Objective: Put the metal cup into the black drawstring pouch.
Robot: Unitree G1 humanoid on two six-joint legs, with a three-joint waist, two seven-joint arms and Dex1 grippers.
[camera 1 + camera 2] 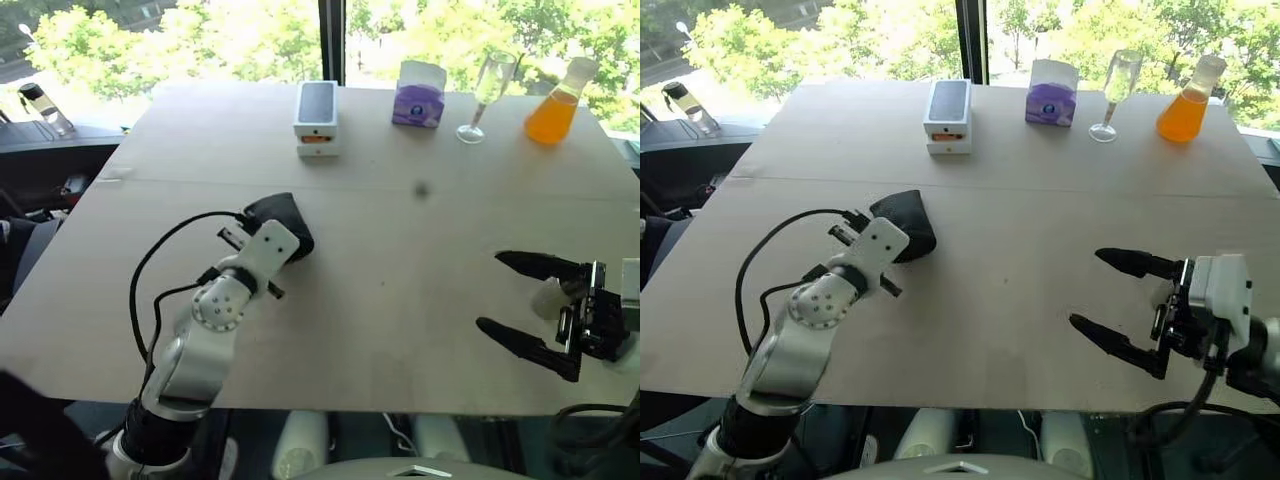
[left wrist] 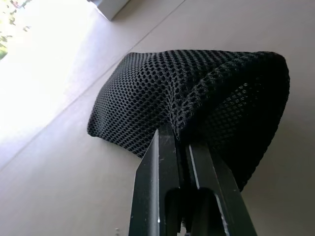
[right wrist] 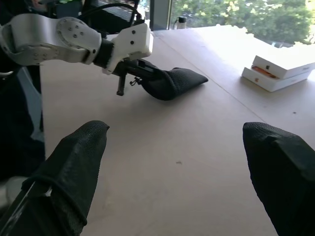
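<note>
Black drawstring pouch (mesh), pinched in L claw

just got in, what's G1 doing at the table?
The left gripper is shut on an edge of the black pouch, which lies on the table. The right gripper hangs open over the table's near right side, holding nothing. Along the far edge stand a phone box, a tissue box, a stemmed glass and an orange flask.
</note>
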